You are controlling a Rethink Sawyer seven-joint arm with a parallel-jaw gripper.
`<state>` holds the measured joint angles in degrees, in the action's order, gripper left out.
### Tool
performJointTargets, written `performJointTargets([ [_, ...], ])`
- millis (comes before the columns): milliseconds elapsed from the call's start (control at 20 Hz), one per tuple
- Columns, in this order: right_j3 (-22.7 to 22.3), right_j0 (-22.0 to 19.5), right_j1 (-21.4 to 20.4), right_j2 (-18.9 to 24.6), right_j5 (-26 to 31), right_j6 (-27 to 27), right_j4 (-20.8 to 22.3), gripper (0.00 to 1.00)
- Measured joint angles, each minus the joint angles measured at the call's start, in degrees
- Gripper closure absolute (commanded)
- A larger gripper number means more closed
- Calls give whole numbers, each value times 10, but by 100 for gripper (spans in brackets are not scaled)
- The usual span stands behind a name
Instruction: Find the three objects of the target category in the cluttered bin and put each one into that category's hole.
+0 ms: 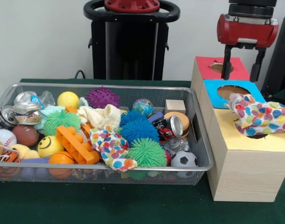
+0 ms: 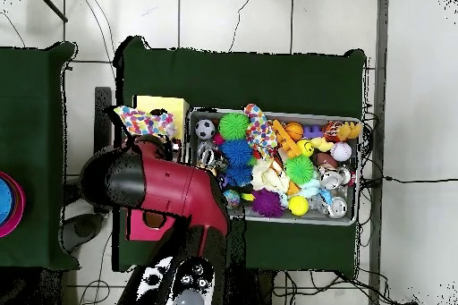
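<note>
My gripper (image 1: 241,65) hangs open and empty above the red (image 1: 221,68) and blue (image 1: 232,91) tops of the wooden box. A polka-dot cloth (image 1: 259,115) lies crumpled across the hole in the yellow top (image 1: 236,135), its edge reaching over the blue top. The overhead view shows the same cloth (image 2: 148,122) on the box, while the arm (image 2: 165,190) hides the gripper. In the wire bin (image 1: 201,140) a second polka-dot cloth (image 1: 112,147) lies at the front middle, and a cream cloth (image 1: 103,115) sits behind it.
The bin (image 2: 349,216) is packed with spiky balls (image 1: 138,128), an orange brick (image 1: 76,143), cans (image 1: 173,126), a soccer ball (image 1: 183,159) and other toys. The box stands close against the bin's right side. Green cloth (image 1: 133,205) covers the table.
</note>
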<state>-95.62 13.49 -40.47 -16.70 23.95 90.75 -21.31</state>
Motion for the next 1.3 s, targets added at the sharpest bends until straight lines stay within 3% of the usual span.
performJointTargets([
  [500, 4, 0, 1, 0, 0, 0, -31, 0],
  [1300, 82, 9, 19, -2, 0, 0, -34, 0],
])
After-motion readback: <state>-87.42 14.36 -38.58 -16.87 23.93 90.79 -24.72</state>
